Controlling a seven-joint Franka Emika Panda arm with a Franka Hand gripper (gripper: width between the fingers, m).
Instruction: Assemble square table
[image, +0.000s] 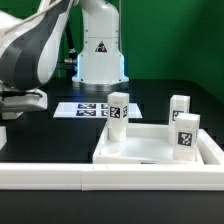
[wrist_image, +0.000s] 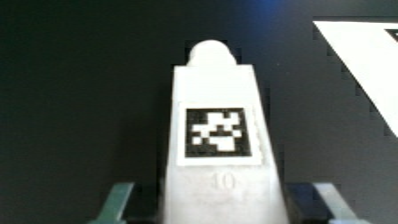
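The square tabletop (image: 150, 148) lies on the black table at the exterior view's right. Three white tagged legs stand at its corners (image: 118, 107) (image: 180, 106) (image: 186, 134). In the wrist view a fourth white leg (wrist_image: 217, 120), with a marker tag and a rounded tip, lies lengthwise between my fingers. My gripper (wrist_image: 221, 203) is closed on the leg. One finger (wrist_image: 121, 202) stands on each side of the leg. In the exterior view my hand (image: 22, 99) is at the left edge, and its fingers are hidden, but the end of this leg shows.
The long white L-shaped rail (image: 100, 178) runs along the front of the table. The marker board (image: 88, 110) lies flat before the robot base (image: 100, 55). A white surface (wrist_image: 365, 60) shows at one corner of the wrist view.
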